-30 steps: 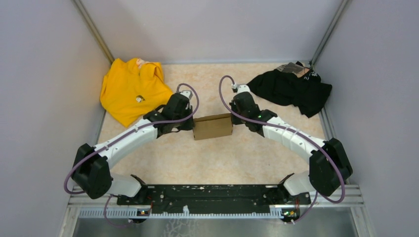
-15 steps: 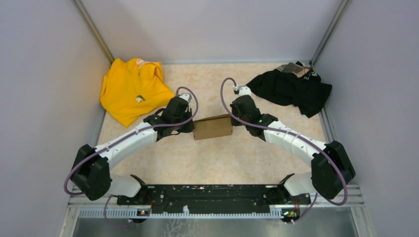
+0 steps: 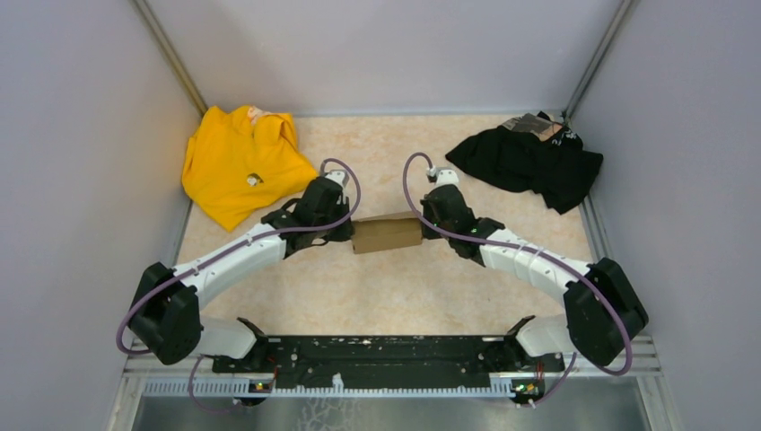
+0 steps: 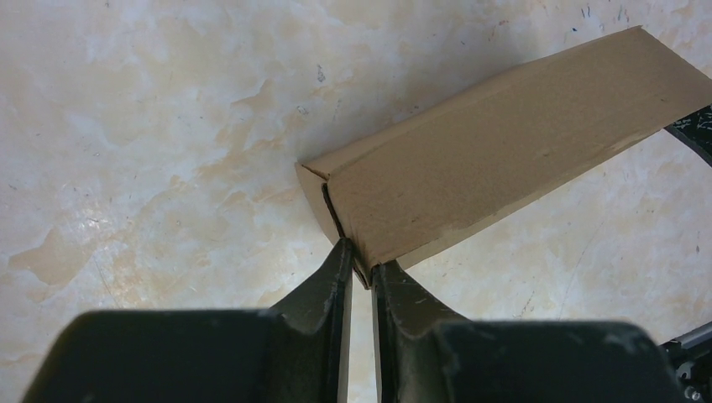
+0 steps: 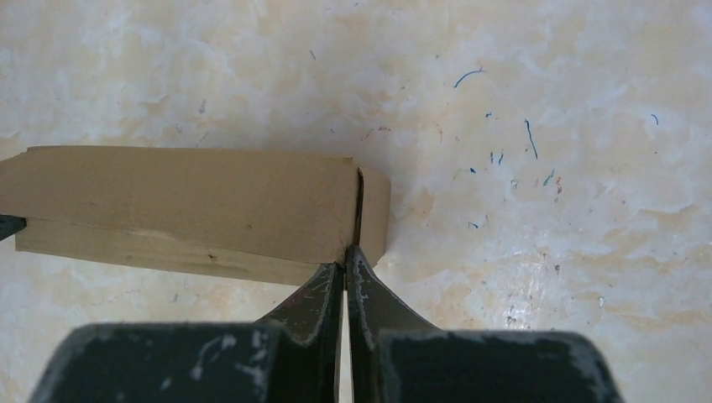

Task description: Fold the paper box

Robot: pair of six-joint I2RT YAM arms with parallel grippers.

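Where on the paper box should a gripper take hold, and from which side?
Probably a short end, at the thin cardboard edge by the end flap, coming in from outside that end. The paper box lies long and low, so its broad faces look too wide, while each end offers a thin lip. The left gripper and right gripper pinch there.

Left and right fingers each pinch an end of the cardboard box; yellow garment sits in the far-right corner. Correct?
No. The top view shows the yellow garment in the far-left corner, not the far-right. The rest holds: the left fingers and right fingers each pinch an end of the paper box.
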